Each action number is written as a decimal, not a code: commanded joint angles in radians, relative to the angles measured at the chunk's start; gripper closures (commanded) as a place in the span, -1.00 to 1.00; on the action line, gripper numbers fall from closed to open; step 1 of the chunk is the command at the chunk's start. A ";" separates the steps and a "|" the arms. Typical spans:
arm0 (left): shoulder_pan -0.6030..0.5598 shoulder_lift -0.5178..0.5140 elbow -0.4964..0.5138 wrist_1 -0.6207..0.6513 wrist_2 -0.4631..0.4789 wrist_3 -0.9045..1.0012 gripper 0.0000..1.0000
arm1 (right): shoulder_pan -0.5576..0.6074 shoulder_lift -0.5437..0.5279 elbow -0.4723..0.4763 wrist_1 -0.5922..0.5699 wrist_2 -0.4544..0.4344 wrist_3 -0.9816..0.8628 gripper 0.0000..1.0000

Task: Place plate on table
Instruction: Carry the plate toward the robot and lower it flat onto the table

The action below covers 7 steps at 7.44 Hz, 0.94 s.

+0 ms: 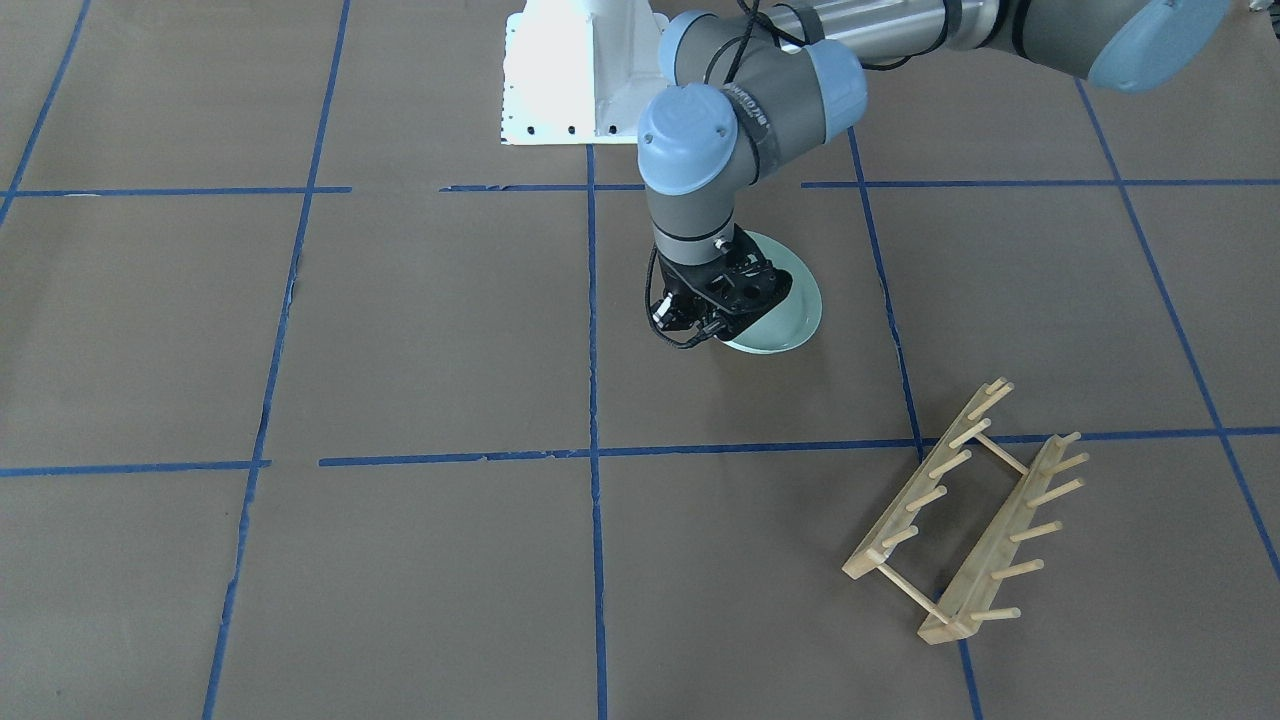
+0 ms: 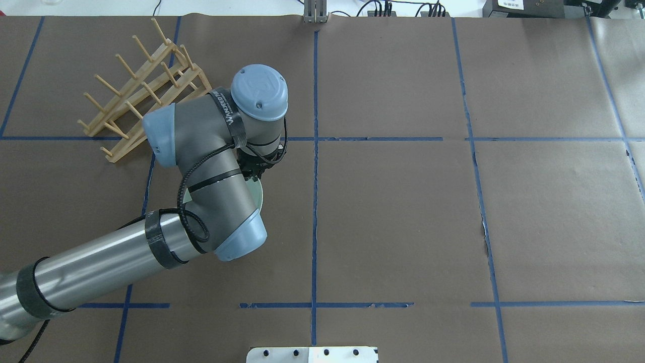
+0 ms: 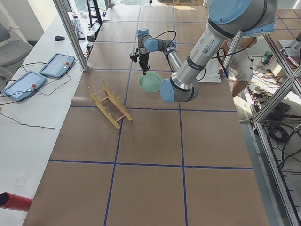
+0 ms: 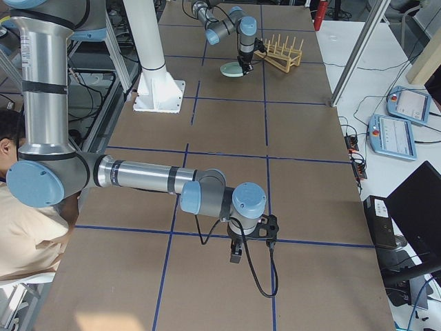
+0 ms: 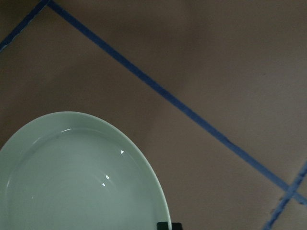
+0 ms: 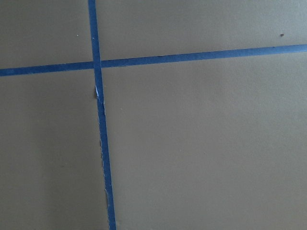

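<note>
The pale mint-green plate (image 1: 790, 315) is held tilted over the brown table (image 1: 400, 330), inside a taped square. My left gripper (image 1: 700, 325) points down at the plate's rim and is shut on it. In the left wrist view the plate (image 5: 72, 182) fills the lower left, with a dark fingertip (image 5: 169, 225) at its rim. From overhead the arm hides most of the plate (image 2: 256, 196). The plate does not rest fully on the table. My right gripper (image 4: 232, 254) hangs over bare table far from the plate; it is open.
The empty wooden peg rack (image 1: 960, 510) stands on the table beside the plate, about one square away; it also shows in the overhead view (image 2: 141, 85). The robot's white base (image 1: 570, 70) is behind the plate. Blue tape lines (image 6: 98, 96) cross under the right wrist.
</note>
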 commanded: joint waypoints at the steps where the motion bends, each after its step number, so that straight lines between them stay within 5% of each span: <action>1: 0.052 -0.017 0.092 0.022 0.083 0.029 1.00 | 0.000 0.000 0.000 0.000 0.000 0.000 -1.00; 2: 0.056 -0.012 0.096 0.024 0.090 0.029 0.92 | 0.000 0.000 0.000 0.000 0.000 0.000 -1.00; 3: 0.057 -0.006 0.092 0.024 0.090 0.080 -0.98 | 0.000 0.000 0.000 0.000 0.000 0.000 -1.00; 4: 0.062 0.007 0.066 0.024 0.088 0.100 -1.00 | 0.000 0.000 0.000 0.000 0.000 0.000 -1.00; 7: -0.065 0.136 -0.320 0.010 0.072 0.292 -1.00 | 0.000 0.000 0.000 0.000 0.000 0.000 -1.00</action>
